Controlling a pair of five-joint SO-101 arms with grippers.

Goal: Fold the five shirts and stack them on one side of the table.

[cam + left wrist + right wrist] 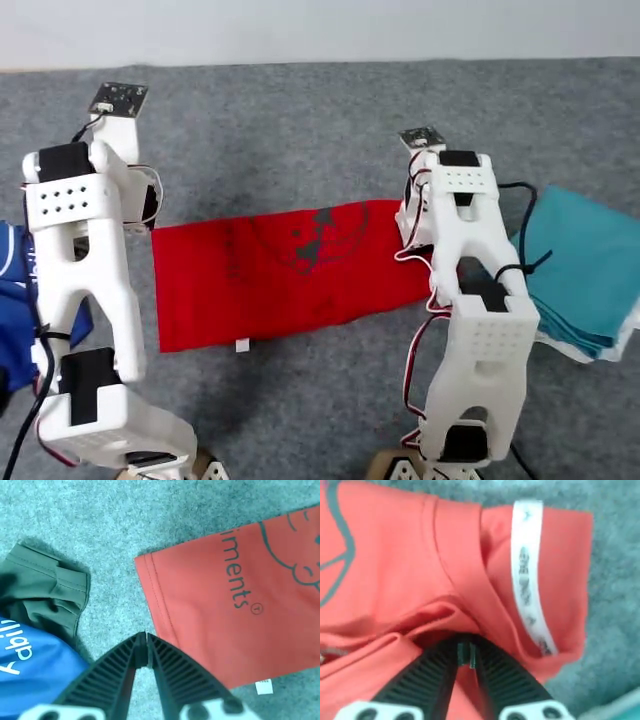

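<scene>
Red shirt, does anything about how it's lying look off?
Yes. The red shirt lies slightly askew as a long strip. Its end by the right hand is bunched and flipped over, showing the white neck tape. The other end lies flat.

A grey, felt-like table cover (300, 130) spreads wide; a pale wall (320, 30) stands along the cover's far edge.

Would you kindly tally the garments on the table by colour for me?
red shirt: 1
blue shirt: 1
dark olive garment: 1
teal shirt, folded: 1
white garment, only an edge showing under the teal one: 1
Total: 5
</scene>
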